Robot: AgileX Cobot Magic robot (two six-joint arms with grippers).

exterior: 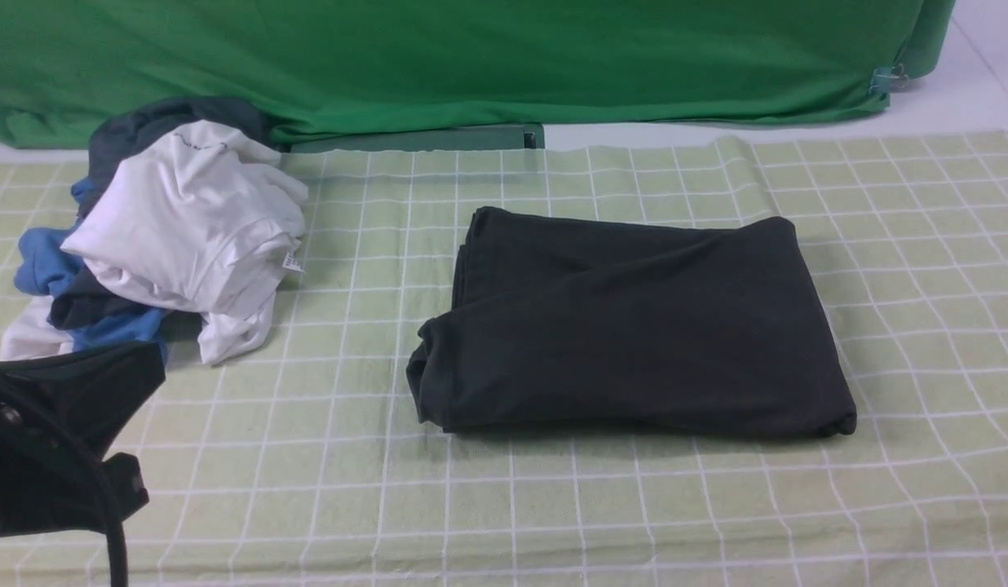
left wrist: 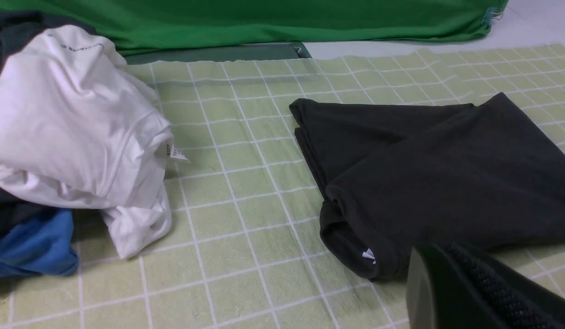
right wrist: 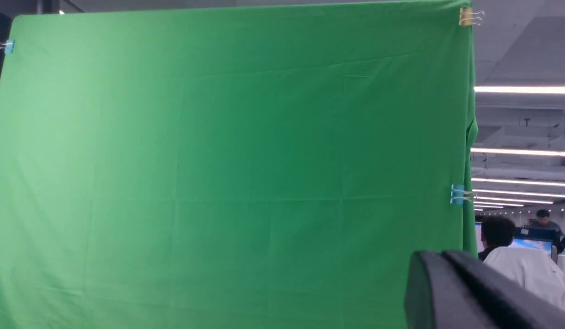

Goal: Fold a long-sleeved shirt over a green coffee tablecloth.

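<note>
Nearest the front camera, low at the left, sits the black left gripper (exterior: 104, 481), drawn back over the table's near edge; its jaws are pressed together and hold nothing, touching no cloth. That reads as a parked pose, clear of the work. The right gripper (right wrist: 451, 292) shows only in its own wrist view, lifted and aimed at the upright backdrop; its fingers look closed on nothing, though only their dark edge shows.

Beyond the left gripper spreads the pale yellow-green gridded tablecloth (exterior: 602, 505), lying mostly flat with slight wrinkles. On its middle, a little right of centre, rests the black cotton long-sleeved shirt (exterior: 634, 326), already folded into a squarish stack with its layered edges toward the left; a small white mark peeps from its near corner in the left wrist view. The folding looks finished or nearly so.

Farther left lies a heap of white, blue and dark grey garments (exterior: 186, 228), well apart from the shirt. Behind everything hangs the plain bright green fabric sheet (exterior: 471, 65).
</note>
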